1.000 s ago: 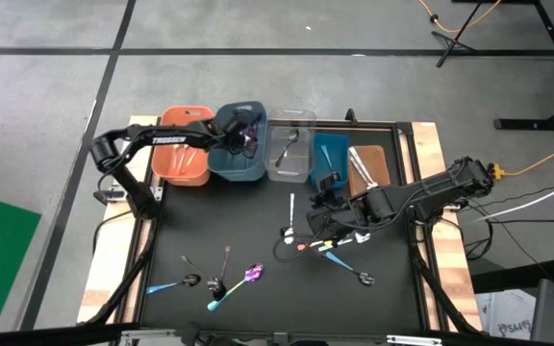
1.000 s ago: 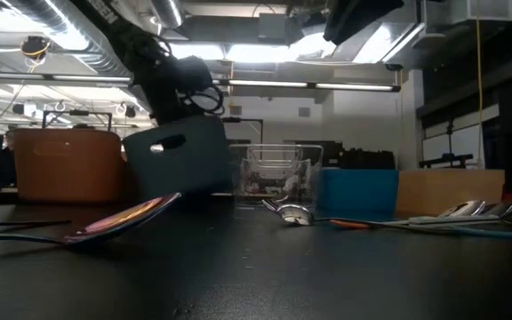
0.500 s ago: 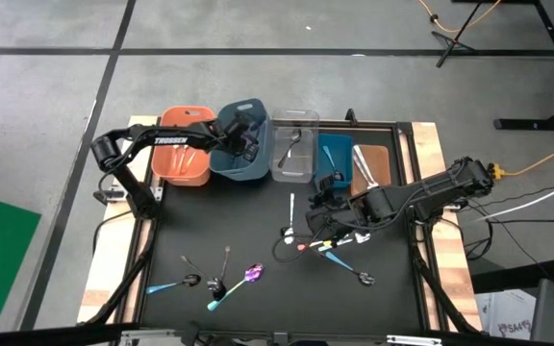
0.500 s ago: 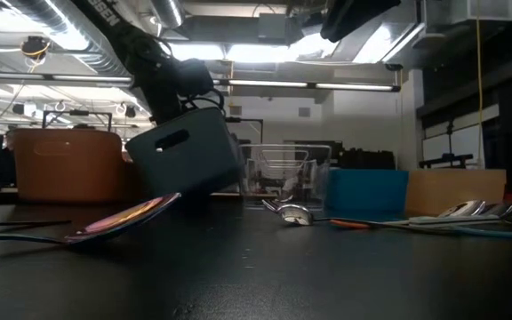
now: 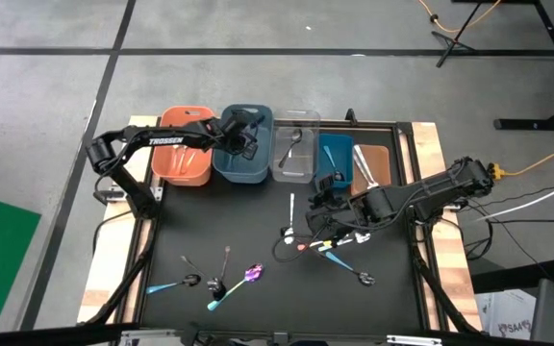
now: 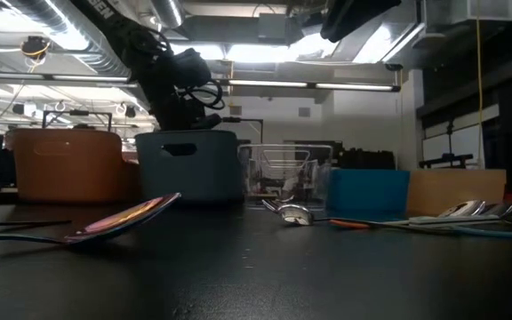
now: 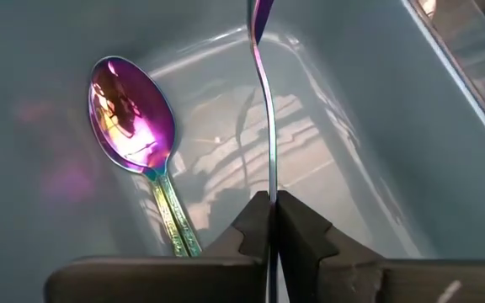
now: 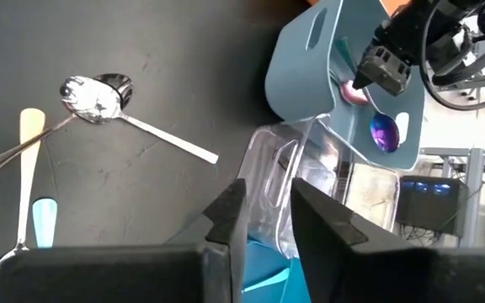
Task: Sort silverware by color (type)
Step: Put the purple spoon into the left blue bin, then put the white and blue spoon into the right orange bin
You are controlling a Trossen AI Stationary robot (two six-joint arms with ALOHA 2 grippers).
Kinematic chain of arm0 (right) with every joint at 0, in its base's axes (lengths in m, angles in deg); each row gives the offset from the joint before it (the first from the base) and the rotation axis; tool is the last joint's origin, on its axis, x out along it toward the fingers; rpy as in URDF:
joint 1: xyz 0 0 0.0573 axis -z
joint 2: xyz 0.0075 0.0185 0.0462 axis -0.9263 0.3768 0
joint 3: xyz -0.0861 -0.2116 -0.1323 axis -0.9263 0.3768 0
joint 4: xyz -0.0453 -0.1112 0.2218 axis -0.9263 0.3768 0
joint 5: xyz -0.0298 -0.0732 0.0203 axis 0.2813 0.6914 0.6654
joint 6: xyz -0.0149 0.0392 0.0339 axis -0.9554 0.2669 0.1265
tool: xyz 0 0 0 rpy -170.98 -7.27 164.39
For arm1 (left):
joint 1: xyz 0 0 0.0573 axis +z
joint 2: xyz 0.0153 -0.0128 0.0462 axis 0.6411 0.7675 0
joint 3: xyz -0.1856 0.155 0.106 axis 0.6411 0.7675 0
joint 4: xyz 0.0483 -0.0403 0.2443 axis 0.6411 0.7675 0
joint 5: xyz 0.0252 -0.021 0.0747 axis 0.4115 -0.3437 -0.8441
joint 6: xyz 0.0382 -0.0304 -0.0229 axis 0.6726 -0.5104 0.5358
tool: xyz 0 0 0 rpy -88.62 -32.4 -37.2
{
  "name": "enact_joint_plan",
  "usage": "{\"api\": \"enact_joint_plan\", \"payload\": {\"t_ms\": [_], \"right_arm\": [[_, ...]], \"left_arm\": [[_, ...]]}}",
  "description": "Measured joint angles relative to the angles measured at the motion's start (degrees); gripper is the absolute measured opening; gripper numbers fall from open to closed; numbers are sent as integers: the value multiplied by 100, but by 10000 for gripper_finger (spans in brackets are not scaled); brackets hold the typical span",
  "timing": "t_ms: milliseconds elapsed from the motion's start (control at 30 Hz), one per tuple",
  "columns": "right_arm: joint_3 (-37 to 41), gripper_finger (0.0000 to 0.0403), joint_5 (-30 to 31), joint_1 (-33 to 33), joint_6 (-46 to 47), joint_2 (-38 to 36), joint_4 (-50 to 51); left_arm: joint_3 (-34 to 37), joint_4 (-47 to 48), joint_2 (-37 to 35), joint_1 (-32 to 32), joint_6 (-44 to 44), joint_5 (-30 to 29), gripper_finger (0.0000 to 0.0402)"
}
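Black tabletop [image 5: 258, 240], wooden border, grey floor beyond. Five bins in a row along far edge: orange bin [image 5: 183, 159], grey-blue bin [image 5: 242, 159], clear bin [image 5: 293, 159], blue bin [image 5: 333, 156], brown bin [image 5: 371, 165].

Left gripper [image 7: 272, 202] inside grey-blue bin, fingers [image 7: 306, 227] pressed together on thin handle of iridescent utensil [image 7: 263, 101], held edge-on and standing clear of bin floor. Purple spoon [image 7: 133, 126] with teal-gold handle lying flat on bin floor, just beside held utensil, not touching it. Low view: left arm reaching into grey-blue bin [image 6: 188, 166], bin sitting level on table.

Right gripper [image 8: 268, 219] near middle-right of table, over cluster of utensils [image 5: 325, 242]; fingers [image 8: 322, 223] spread partway, nothing between them. Silver spoon [image 8: 99, 93] on black surface ahead of it.

Remaining silverware loose on tabletop: purple spoon near front edge [image 5: 253, 274], blue-handled spoon [image 5: 166, 284], black utensil [image 5: 226, 259], silver spoon [image 5: 364, 279] at right front, silver utensil [image 5: 291, 205] near centre. Silver pieces in clear bin and on brown bin.
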Motion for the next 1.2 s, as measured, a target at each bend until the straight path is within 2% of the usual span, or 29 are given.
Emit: {"api": "enact_joint_plan", "payload": {"t_ms": [367, 867, 1067, 1200], "right_arm": [[0, 87, -113, 0, 2, 0, 1], [0, 87, -115, -1, 2, 2, 4], [0, 87, -118, 12, -1, 2, 6], [2, 87, -540, 168, -14, 2, 5]], "left_arm": [[-4, -2, 0, 0, 1, -1, 45], [-4, -2, 0, 0, -3, 2, 47], [-4, 3, -98, -16, 1, 296, 47], [-4, 0, -385, -89, 127, 358, 47]]}}
